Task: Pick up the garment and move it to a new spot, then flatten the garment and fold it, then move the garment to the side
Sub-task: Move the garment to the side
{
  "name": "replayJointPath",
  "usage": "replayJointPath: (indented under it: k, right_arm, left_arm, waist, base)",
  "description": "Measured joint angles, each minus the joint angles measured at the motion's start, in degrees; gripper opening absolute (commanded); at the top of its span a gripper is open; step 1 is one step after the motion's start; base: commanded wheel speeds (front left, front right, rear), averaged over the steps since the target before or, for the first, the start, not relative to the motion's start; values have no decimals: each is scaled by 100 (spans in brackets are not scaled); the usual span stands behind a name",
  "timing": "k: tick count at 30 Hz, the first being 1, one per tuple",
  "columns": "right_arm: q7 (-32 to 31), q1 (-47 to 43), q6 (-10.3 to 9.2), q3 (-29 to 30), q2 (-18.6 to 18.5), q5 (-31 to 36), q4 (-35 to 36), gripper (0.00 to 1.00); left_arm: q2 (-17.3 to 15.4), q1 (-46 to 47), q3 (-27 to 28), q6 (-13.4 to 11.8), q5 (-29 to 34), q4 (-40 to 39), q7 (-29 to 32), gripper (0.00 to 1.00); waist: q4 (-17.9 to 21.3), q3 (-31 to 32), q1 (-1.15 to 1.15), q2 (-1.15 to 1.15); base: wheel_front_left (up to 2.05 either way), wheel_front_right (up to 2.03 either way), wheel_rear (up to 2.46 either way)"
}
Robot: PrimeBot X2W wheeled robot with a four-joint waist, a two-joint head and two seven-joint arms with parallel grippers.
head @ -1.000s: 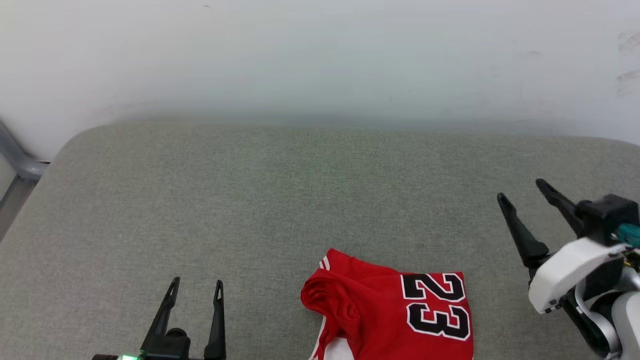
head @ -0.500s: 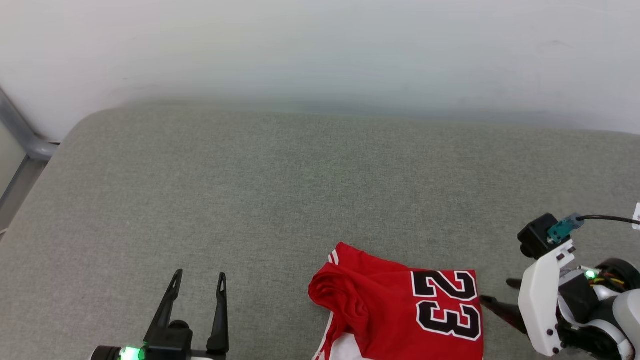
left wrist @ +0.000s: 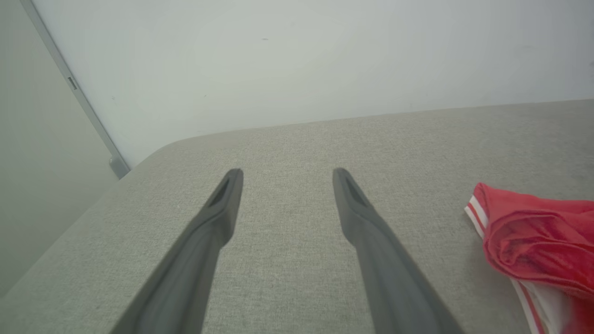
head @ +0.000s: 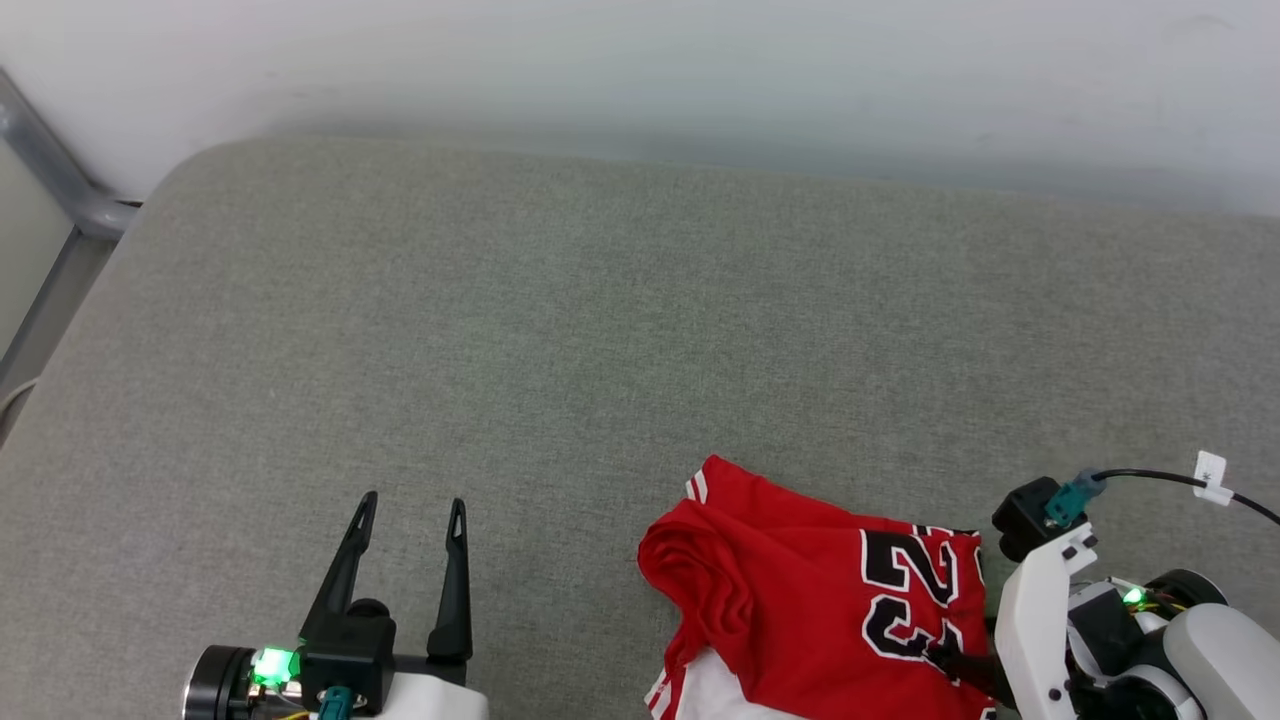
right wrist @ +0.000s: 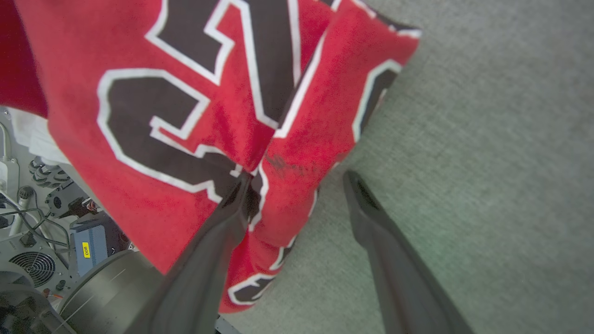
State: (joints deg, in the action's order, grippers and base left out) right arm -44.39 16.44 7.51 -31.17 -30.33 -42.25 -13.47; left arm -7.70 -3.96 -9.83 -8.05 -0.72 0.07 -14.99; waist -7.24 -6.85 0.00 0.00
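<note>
Near the front right edge of the grey fabric-covered worktop (head: 560, 330), the garment (head: 800, 590) lies in a loose crumpled heap, numerals face up, and part of it runs off the bottom of the head view. Right end effector (right wrist: 297, 178) sits low at the heap's right edge with its jaws apart — one finger against a raised fold of red cloth, the other over bare worktop — so it straddles that edge and grips nothing yet. It is likely lined up to pinch the fold for the pick-up. Left end effector (head: 412, 500) hangs spread and empty, well apart to the garment's left, probably idle for now. The tops of the "23" point to the right, slightly tilted. A striped-trim corner pokes toward the wall, and white cloth shows on the robot's side. Long axis — judged only from what's in view — runs roughly left-right along the near edge; bunching hides collar and hem.
</note>
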Motion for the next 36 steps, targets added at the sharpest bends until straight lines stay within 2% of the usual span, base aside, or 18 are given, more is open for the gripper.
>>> replayJointPath:
  k: [8,9,10,23,28,36]
  right_arm:
    - [460,104,0,-345,5,-19,-461,98]
    - [648,146,1,-437,-14,-25,-497,5]
    - [648,146,1,-437,-14,-25,-497,0]
    - [1400,501,5,-806,-181,-237,-378,0]
    - [1573,707,3,-872,-482,-94,-278,0]
    - [1896,1180,2,-756,-827,174,-307,0]
  left_arm:
    - [31,110,4,7,0,19,0,100]
    - [32,125,23,-1,0,24,0,100]
    - [32,125,23,-1,0,24,0,100]
    - [22,46,92,-38,-1,7,0,100]
    - [-8,3,168,-55,-8,-36,-7,100]
    - [-31,62,229,-79,1,-127,-7,100]
  waist:
    - [-122,-212,-1,0]
    - [-108,-209,-1,0]
    - [-108,-209,-1,0]
    - [209,-80,0,0]
    - [508,-116,0,0]
    - [1203,-247,0,0]
  base:
    - [0,0,0]
    - [0,0,0]
    - [0,0,0]
    - [0,0,0]
    - [0,0,0]
    - [0,0,0]
